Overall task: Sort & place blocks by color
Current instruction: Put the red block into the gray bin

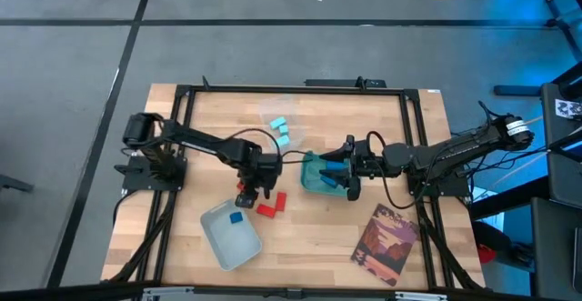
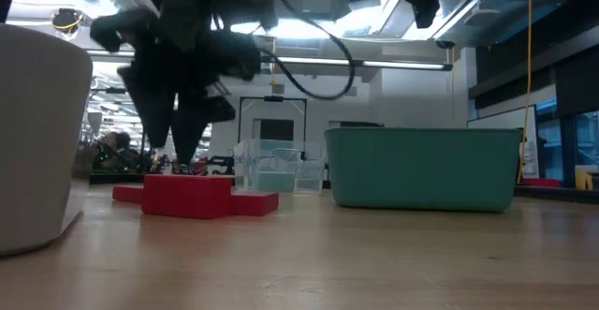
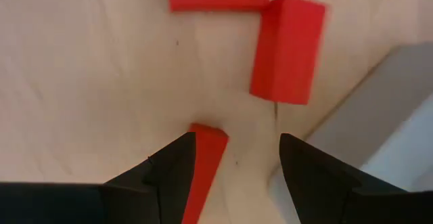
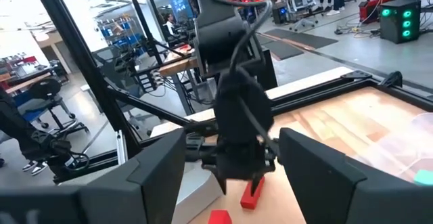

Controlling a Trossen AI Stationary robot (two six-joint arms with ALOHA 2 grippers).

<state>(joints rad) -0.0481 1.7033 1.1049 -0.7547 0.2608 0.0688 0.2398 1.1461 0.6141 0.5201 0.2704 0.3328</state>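
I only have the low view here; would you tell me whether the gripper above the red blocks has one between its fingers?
Observer: No. The left wrist view shows the left gripper open, with nothing between its fingers; the red block seen there lies on the table below them.
Operator: Thank you. Is anything lying in the grey tray?
Observer: One darker blue block lies in the grey tray.
Operator: And where is the other arm?
Observer: From above, the right gripper hangs open and empty over the side of the teal bin that faces its own arm.
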